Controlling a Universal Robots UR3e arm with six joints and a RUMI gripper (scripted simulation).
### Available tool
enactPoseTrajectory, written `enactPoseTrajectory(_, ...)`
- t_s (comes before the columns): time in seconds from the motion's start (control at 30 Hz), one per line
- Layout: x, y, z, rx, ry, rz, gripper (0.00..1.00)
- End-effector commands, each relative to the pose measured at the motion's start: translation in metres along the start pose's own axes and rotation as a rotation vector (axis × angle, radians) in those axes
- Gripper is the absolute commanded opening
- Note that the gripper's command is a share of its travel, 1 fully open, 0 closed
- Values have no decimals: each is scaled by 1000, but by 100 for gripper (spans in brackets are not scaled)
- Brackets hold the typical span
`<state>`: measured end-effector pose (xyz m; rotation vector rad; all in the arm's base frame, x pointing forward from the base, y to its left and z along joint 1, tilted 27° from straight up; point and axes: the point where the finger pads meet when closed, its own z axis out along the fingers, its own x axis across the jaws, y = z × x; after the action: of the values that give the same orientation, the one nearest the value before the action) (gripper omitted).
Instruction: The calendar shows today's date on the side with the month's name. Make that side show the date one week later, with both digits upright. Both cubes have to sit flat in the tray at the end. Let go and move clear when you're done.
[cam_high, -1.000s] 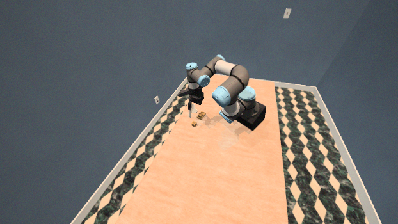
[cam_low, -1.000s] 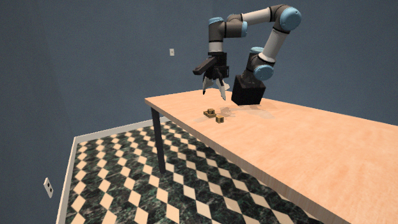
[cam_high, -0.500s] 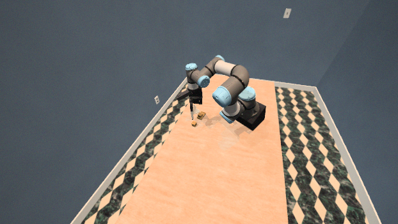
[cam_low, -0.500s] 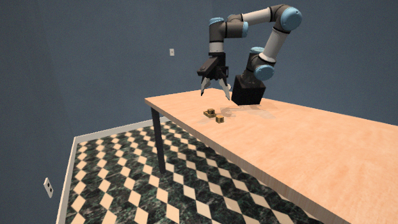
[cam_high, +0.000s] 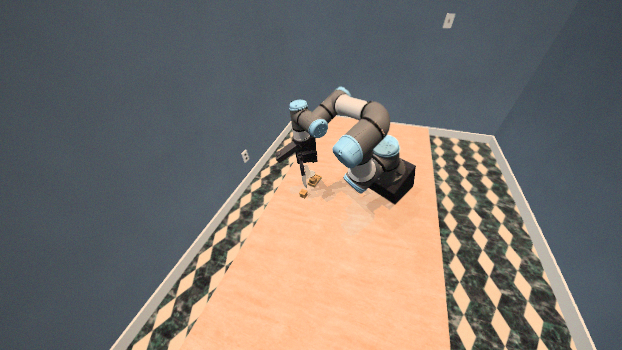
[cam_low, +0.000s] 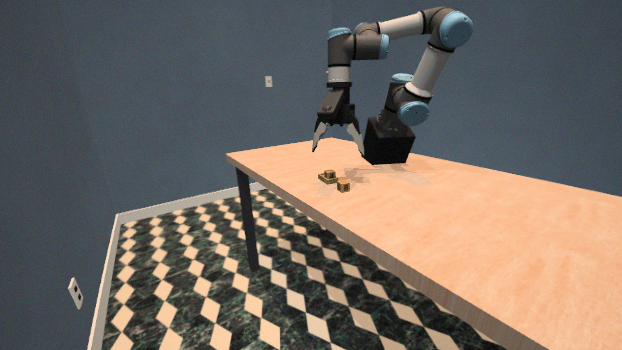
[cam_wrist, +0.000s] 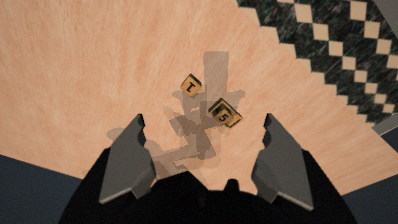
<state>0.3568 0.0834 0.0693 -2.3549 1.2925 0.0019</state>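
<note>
1. Here's the gripper (cam_high: 304, 175) (cam_low: 338, 150) (cam_wrist: 203, 114), fingers spread wide, nothing pinched, hanging above the table (cam_high: 320, 270) (cam_low: 480, 220) (cam_wrist: 100, 60)!
2. Below it, beyond the fingertips in the wrist view, sits the tray (cam_high: 318, 181) (cam_low: 322, 178) (cam_wrist: 236, 121), with one cube (cam_high: 313, 181) (cam_low: 330, 174) (cam_wrist: 224, 117) in it, a 5 on top!
3. And near the tray, outside it, the other cube (cam_high: 303, 193) (cam_low: 343, 186) (cam_wrist: 190, 86) rests on the table, a 1 facing up!
</note>
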Motion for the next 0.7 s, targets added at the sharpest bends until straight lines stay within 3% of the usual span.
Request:
enactPoseTrajectory(0.0, -4, -2, 1, 10, -5, -175, 100)
enactPoseTrajectory(0.67, -15, -4, 3, 12, -3, -535, 100)
